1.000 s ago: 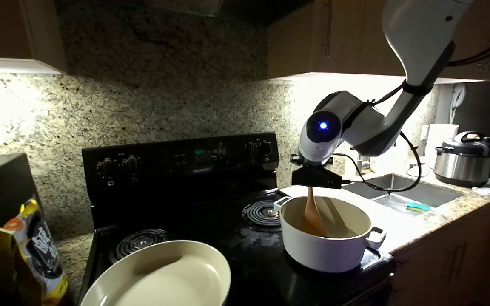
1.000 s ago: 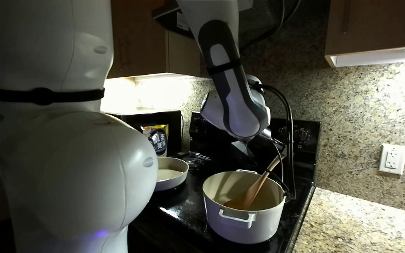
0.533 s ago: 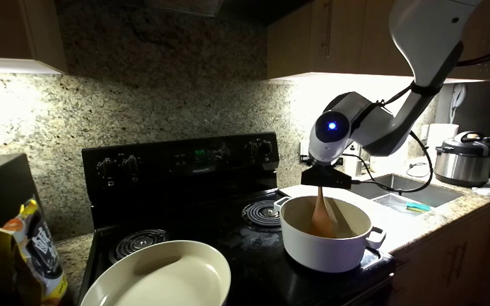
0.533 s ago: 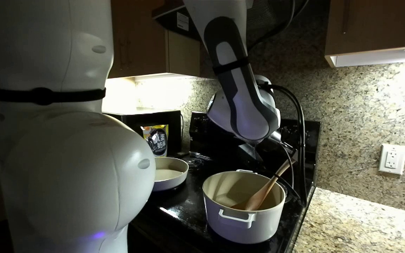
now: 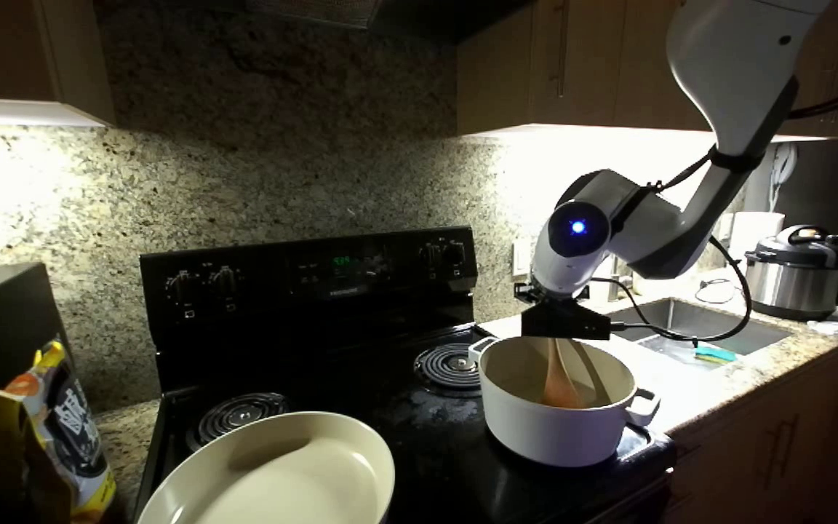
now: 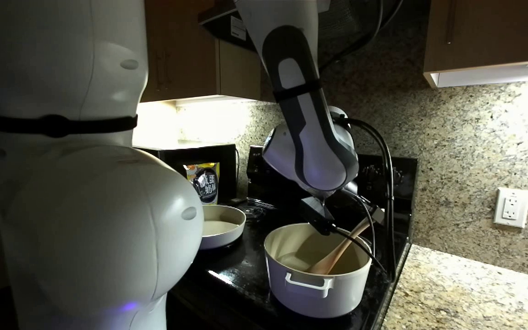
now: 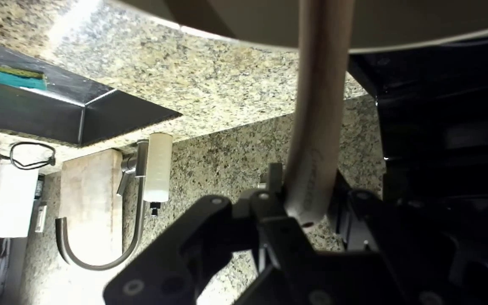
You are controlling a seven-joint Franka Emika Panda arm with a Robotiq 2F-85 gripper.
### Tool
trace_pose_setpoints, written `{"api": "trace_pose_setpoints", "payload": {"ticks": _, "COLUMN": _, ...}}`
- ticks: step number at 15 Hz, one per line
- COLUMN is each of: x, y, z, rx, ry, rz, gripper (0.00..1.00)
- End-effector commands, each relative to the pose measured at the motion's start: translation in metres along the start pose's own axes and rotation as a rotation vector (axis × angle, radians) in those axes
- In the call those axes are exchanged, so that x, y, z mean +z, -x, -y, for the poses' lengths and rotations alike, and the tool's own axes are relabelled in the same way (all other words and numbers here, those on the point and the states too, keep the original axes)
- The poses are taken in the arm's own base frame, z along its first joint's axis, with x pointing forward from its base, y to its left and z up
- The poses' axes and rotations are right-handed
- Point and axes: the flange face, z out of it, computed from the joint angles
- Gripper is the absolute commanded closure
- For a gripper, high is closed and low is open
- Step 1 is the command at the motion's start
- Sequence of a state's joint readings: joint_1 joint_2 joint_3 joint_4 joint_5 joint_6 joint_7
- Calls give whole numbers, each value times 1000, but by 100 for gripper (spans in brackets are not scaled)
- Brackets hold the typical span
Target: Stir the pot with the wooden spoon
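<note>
A held spoon (image 5: 561,386), head down in the white pot (image 5: 553,440)

In both exterior views the pot sits right of centre on the black stove (image 5: 426,466), the spoon leaning inside it. From the wrist view I can see the gripper (image 7: 309,184) has its two fingers (image 7: 265,205) closed in on the top of the handle (image 7: 324,97), one each side.

In an exterior view the white arm (image 6: 62,220) fills the left side, covering part of a cream dish (image 6: 227,238), and black cables (image 6: 389,198) hang at the pot's right, one crossing in front of the handle. In an exterior view a bag (image 5: 70,418) stands at the lower left; off right are a sink (image 5: 724,325) with a sponge (image 5: 715,354) in it and a steel cooker (image 5: 790,280). The wrist view shows a tap (image 7: 142,159) and a bottle (image 7: 158,167), upside down, at left.

As for writing, the bag carries big white Chinese characters on black. Green digits (image 5: 341,260) glow on the stove's back panel (image 5: 397,291), too blurry for me to read. The handle bears a slanting word I can't make out.
</note>
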State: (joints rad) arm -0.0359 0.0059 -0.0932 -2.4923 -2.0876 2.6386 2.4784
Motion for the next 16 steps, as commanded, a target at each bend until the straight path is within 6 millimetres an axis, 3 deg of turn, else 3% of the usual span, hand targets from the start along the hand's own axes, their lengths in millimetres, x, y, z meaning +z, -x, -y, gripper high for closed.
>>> {"api": "trace_pose_setpoints", "payload": {"ticks": 1, "x": -9, "y": 6, "z": 9, "rx": -32, "ry": -23, "rz": 17, "gripper": 93}}
{"api": "trace_pose_setpoints", "payload": {"ticks": 9, "x": -17, "y": -7, "z": 39, "rx": -6, "ry": -38, "rz": 18, "gripper": 93}}
{"api": "trace_pose_setpoints", "payload": {"ticks": 16, "x": -14, "y": -24, "z": 30, "rx": 23, "ry": -35, "rz": -8, "gripper": 93}}
